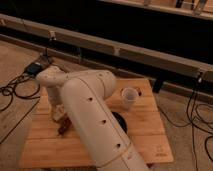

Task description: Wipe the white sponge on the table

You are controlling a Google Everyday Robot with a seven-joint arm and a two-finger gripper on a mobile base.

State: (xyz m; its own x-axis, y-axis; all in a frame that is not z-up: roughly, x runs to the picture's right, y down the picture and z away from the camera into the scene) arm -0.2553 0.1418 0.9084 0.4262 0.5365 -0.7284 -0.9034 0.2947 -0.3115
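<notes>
- The jaws are closed together; nothing can be seen held between them, and the fingers themselves are mostly hidden behind the arm's wrist.
- The two-finger gripper [59, 116] hangs low at the left side of the light wooden plank table [145, 132], its tip down at the tabletop.
- The small off-white rectangular sponge of the task cannot be made out: the spot where the gripper meets the wood is covered by the arm, so where it lies cannot be told.
- Just below the gripper, a reddish-brown oblong object [64, 126] lies on the planks, partly hidden by the arm; whether the gripper touches it cannot be told.
- The bulky white robot arm [95, 120] rises from the lower edge of the view, crosses the middle of the table and bends at a rounded elbow towards the left, hiding much of the wood.
- A dark round flat object [121, 122] lies on the table near the centre, half covered by the arm.
- A white cup [129, 98] stands upright towards the far right part of the table, well apart from the gripper.
- Black cables [15, 92] trail over the floor to the left of the table, and more cables [197, 112] lie to its right.
- A long dark rail or bench [125, 52] runs behind the table.
</notes>
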